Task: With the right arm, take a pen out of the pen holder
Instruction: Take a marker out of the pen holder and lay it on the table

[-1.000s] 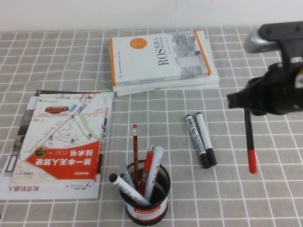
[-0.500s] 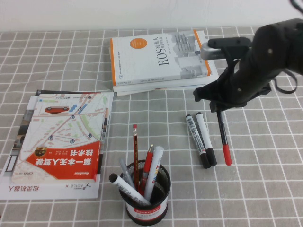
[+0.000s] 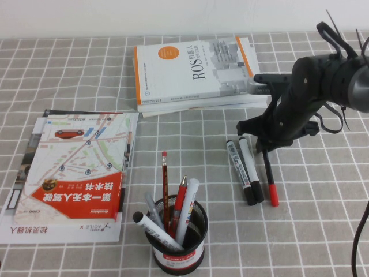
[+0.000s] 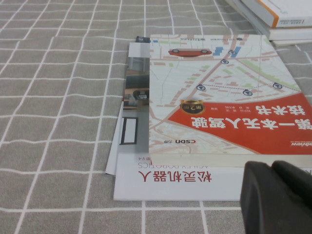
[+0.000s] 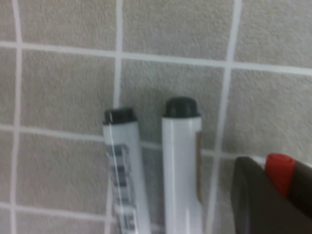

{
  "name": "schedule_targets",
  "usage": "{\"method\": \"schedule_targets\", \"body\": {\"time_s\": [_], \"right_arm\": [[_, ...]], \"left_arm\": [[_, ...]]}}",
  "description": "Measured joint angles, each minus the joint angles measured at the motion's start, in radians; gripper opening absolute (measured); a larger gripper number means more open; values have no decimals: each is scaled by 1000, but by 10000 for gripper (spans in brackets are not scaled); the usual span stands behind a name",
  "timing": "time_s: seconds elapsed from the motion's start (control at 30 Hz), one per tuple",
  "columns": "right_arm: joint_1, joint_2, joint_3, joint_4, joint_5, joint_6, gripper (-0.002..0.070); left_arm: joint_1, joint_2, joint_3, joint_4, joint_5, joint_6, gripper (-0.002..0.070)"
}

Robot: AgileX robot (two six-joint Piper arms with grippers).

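Right gripper point(image 3: 266, 147) is hanging low at the right, pinching a red-capped pen point(image 3: 270, 176) that is slanting toward the near side, just right of two markers point(image 3: 245, 170) lying flat. The holder point(image 3: 176, 245) is standing well apart, near centre. Left gripper point(image 4: 278, 195) is sitting far left beside the map book point(image 4: 219, 97). Likely risk: let go while slanting, the pen could roll into the markers; going lower, the gripper could nudge them.

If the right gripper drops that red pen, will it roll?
Probably a little: the red pen, held by the right gripper beside the markers, looks slim and round. Those markers would likely stop it on that side. It seems stiff and light. The left gripper sits by the red book.
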Motion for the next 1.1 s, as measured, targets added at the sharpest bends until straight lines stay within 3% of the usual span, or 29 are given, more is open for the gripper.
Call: {"method": "schedule_targets", "body": {"time_s": [0.47,0.53,0.77,1.1], "right_arm": [[0,25,-6,17,-50,-2,52],[0,28,-6,17,-50,-2,91],[0,28,-6,21,-71,-4,375],[7,-164,-6,-27,-35,-4,395]], "left_arm": [[0,0,0,0,0,0,-3],[0,0,0,0,0,0,-3],[0,0,0,0,0,0,-3],[0,0,0,0,0,0,-3]]}}
